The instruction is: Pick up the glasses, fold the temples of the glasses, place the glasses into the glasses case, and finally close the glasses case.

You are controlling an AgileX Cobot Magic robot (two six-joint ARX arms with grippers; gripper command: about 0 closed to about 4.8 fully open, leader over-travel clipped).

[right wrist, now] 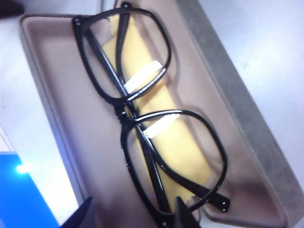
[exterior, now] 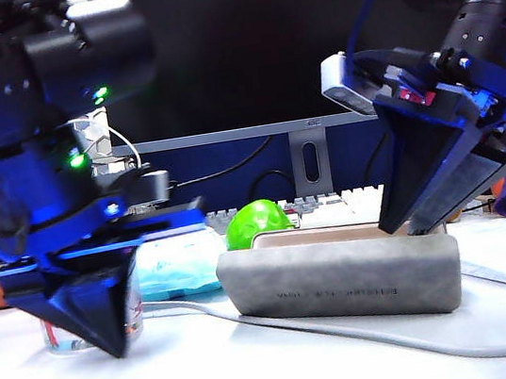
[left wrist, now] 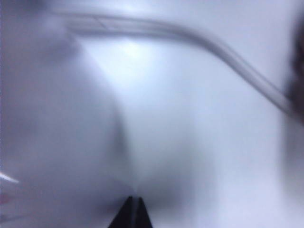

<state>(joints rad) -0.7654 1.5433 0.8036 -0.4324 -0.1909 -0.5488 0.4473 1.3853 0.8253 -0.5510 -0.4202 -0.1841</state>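
- Case: lies on the table, long side facing the exterior view, lettering on that face. Lid open; beige lining visible in the right wrist view.
- Glasses: inside the case, resting on a yellow cloth. Temples folded behind the lenses.
- Right gripper: directly above the right end of the case, pointing down. Fingers apart and empty, just over one end of the glasses.
- Left gripper: left of the case, tip low over the table. Fingers pressed together, holding nothing.
- Grey cable: runs across the table in front of the case.
- Green ball: behind the case.
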